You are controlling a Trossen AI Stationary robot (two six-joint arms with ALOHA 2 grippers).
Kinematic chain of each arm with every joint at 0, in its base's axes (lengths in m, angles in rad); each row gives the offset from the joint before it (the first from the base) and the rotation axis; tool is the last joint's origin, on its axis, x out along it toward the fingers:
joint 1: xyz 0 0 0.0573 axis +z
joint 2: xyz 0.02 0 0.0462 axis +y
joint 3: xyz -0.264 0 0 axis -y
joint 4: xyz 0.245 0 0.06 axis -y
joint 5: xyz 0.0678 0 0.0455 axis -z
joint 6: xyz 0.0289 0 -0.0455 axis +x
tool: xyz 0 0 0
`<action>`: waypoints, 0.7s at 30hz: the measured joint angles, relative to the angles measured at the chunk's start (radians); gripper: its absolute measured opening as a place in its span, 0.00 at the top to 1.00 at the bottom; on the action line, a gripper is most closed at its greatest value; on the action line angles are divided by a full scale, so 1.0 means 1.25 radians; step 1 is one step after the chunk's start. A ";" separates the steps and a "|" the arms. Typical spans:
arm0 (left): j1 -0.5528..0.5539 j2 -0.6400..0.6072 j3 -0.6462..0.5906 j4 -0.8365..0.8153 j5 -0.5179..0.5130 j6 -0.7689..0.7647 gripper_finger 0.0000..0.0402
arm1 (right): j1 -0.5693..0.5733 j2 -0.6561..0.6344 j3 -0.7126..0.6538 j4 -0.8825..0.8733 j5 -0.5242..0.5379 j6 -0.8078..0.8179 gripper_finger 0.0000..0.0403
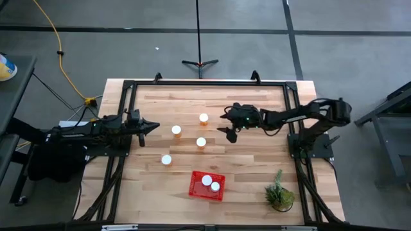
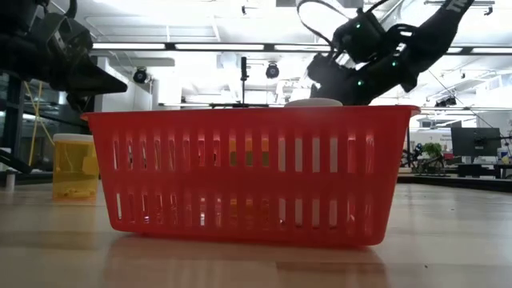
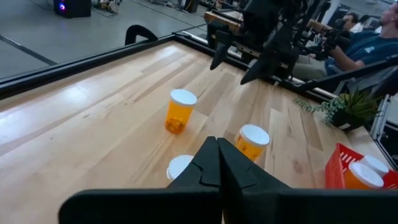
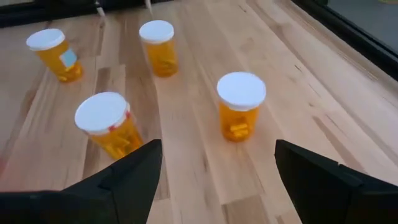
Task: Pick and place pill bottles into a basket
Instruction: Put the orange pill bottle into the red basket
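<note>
Several pill bottles with white caps stand upright on the wooden table: one [image 1: 203,118] toward the far side, one [image 1: 176,130] left of it, one [image 1: 201,142] in the middle and one [image 1: 166,160] nearer the front. Two more bottles [image 1: 210,183] stand inside the red mesh basket [image 1: 198,188] near the front edge. My right gripper [image 1: 227,126] hovers open just right of the two middle bottles [image 4: 239,106] [image 4: 109,124], touching nothing. My left gripper [image 1: 154,126] waits shut at the table's left, pointing toward the bottles [image 3: 180,109].
A small green potted plant [image 1: 280,192] stands at the table's front right corner. A black frame [image 1: 205,83] runs along the table's far and side edges. Bare wood [image 1: 257,160] lies between the basket, the plant and the right arm.
</note>
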 joint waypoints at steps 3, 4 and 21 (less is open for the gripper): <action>0.000 0.000 0.000 -0.003 -0.002 0.000 0.88 | 0.000 0.035 0.018 0.002 0.001 -0.011 0.25; 0.000 0.000 0.000 -0.003 -0.005 0.000 0.86 | 0.000 0.049 0.029 0.002 0.001 -0.012 0.25; 0.000 0.000 0.000 -0.020 -0.028 -0.038 0.85 | -0.042 0.214 0.325 -0.213 0.020 -0.019 0.25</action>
